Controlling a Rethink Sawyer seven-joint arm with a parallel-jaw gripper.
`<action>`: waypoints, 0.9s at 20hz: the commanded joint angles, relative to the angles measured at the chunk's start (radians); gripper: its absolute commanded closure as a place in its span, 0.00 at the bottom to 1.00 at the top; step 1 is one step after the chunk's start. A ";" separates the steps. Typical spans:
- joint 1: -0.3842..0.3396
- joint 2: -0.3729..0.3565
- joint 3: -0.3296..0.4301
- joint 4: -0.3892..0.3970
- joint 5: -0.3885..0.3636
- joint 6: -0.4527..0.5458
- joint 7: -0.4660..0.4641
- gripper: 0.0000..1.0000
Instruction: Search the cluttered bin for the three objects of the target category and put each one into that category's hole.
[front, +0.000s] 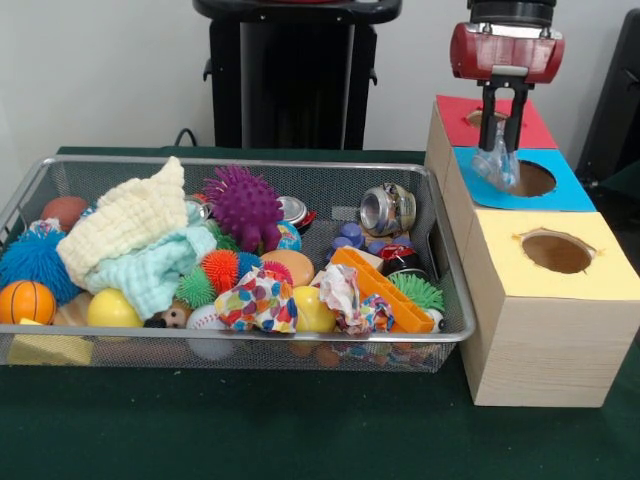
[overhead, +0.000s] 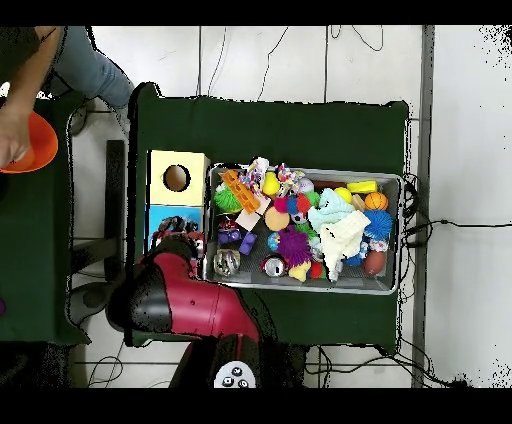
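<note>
The wire basket (front: 452, 262) is packed: a purple spiky ball (front: 243, 205), folded cloths (front: 130, 225), a crushed can (front: 387, 209) and an orange tray (front: 380, 290). Right beside it sit three wooden boxes (front: 545, 330). The claw (front: 503, 135) is pinching a crumpled clear bottle (front: 497, 165), which hangs roughly upright over the blue box (front: 575, 192), at the edge of its hole (front: 533, 179).

A dark green tabletop (front: 250, 430) fills the lower frame. On it rest a wire mesh bin (front: 240, 345) at centre-left and, just beside it at right, a row of wooden boxes (front: 545, 350).
</note>
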 joint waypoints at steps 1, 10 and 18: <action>0.020 0.046 0.030 0.021 0.054 0.016 0.263 1.00; 0.048 0.074 0.003 0.016 0.062 0.007 0.278 1.00; -0.001 0.106 0.041 0.030 0.022 -0.061 0.276 1.00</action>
